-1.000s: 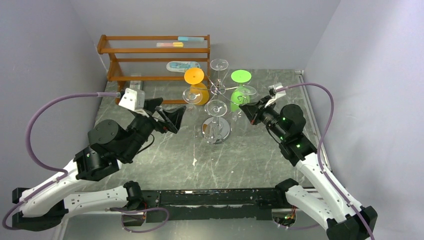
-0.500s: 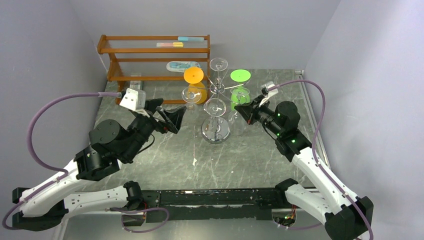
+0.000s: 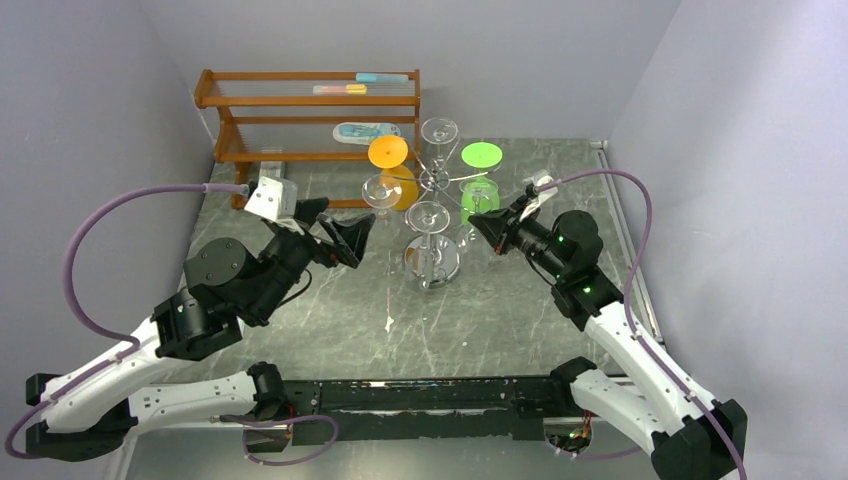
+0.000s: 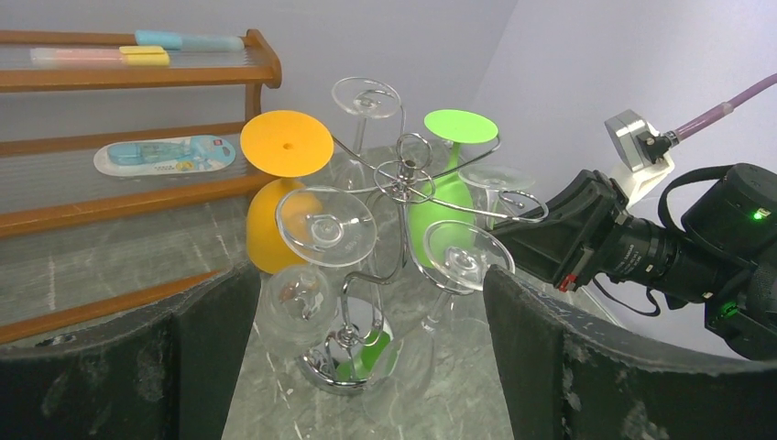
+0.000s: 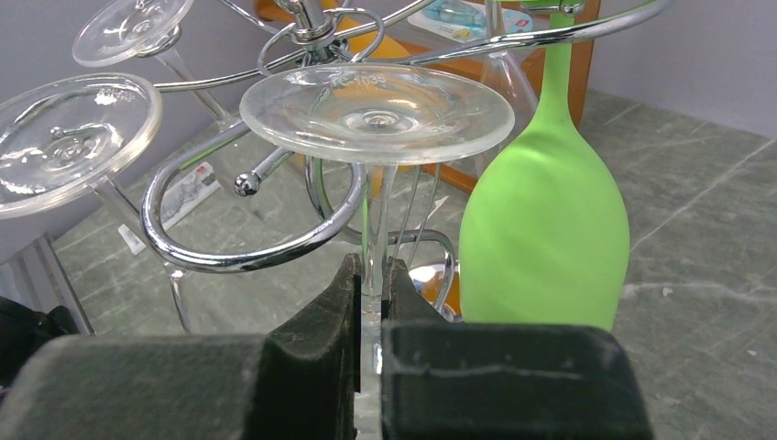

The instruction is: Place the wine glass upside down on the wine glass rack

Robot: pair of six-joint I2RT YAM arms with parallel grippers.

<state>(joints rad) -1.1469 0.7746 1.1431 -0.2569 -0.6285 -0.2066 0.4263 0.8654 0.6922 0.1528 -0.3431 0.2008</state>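
The wine glass rack [image 3: 437,180] is a chrome wire tree on a round mirror base [image 4: 322,367]. Orange [image 3: 390,170], green [image 3: 481,155] and clear glasses hang from it upside down. My right gripper [image 5: 371,280] is shut on the stem of a clear wine glass [image 5: 376,110] held upside down, foot on top. The stem stands inside a curled rack arm [image 5: 238,261], with the foot just above the wire. In the left wrist view this wine glass [image 4: 463,257] hangs at the rack's right side. My left gripper [image 4: 366,367] is open and empty, left of the rack.
An orange-brown wooden shelf rack [image 3: 310,115] stands at the back left with small packets on its shelves. The green glass [image 5: 545,220] hangs close behind the held stem. Walls close in the marble tabletop [image 3: 330,310] on the left, back and right.
My right arm has shifted left toward the rack, carrying the clear glass in under the curled arm. The left arm has hardly moved, jaws still wide.
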